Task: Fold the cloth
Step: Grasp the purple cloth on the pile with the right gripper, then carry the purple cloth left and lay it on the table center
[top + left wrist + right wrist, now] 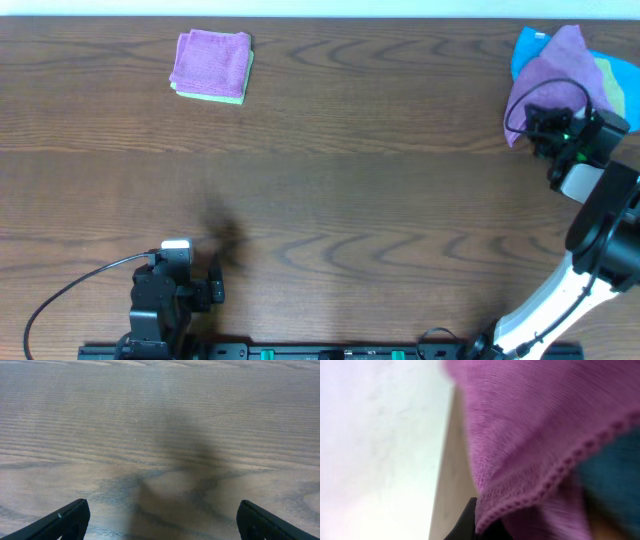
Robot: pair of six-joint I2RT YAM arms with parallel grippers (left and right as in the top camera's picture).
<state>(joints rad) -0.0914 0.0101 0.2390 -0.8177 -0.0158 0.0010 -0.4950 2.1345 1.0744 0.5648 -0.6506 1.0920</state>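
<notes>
From where I stand the folding has barely begun: the cloth sits at the far right edge of the table, heaped in a loose peak on top of a blue cloth, not spread flat and with no crease laid in it. The right gripper is clenched, and in its wrist view the scalloped hem of the cloth runs right down to the dark fingertip, so I judge it has pinched that edge. What is left, as I read it, is nearly everything: drawing the cloth clear of the pile, laying it out on open wood, then doubling it over. The left gripper hangs low over bare table near the front left, its 2 fingers spread wide with nothing between them, well apart from the cloth. Off at the far left lies 1 folded purple cloth, a neat square resting on a lime-green cloth whose edge peeks out beneath. The cloth itself is soft lilac-purple microfibre with a fine ribbed weave and a stitched border; it droops and bunches, so it should fold easily but hold no shape of its own. The table is dark wood-grain, smooth and matte.
</notes>
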